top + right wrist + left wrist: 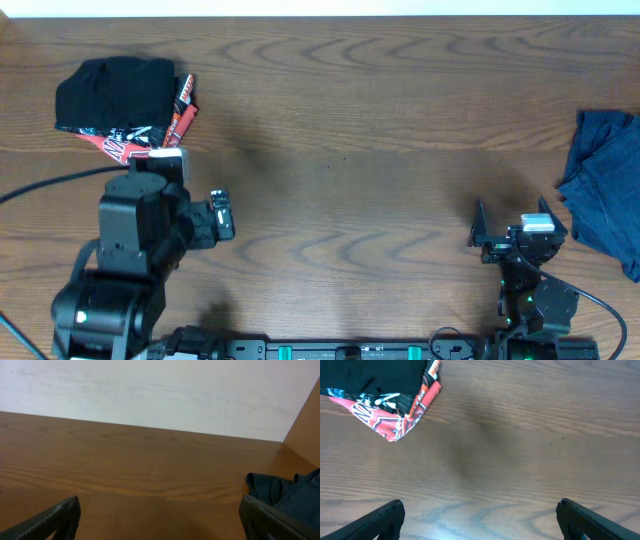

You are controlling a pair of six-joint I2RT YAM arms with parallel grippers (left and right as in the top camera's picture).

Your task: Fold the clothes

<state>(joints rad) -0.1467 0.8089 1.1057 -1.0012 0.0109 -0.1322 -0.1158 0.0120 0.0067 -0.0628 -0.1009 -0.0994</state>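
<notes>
**Clothes: black garment far left, blue garment far right, both pincers released**

The black garment sits as a compact bundle at the far-left corner of the wooden desk. A red band with white and black print shows along its near and right edges. In the left wrist view the same bundle fills the top-left corner, with its red printed corner pointing down toward the camera.

The blue garment lies loose and rumpled at the right edge of the desk, and part of it runs out of the overhead view. In the right wrist view its creased folds show at the lower right, just past one finger.

The left pincer is released. Its two dark fingers stand wide apart at the bottom corners of the wrist view, with only wood grain between them. The black garment lies ahead of it and to the left, clear of both fingers. From overhead, the left arm stands just below the bundle, and a dark cable trails off to the left edge.

The right pincer is likewise released, its fingers spread wide over the wood. It faces across the desk toward a pale wall. From overhead, it sits near the front edge, to the left of the blue garment and not touching it.
</notes>
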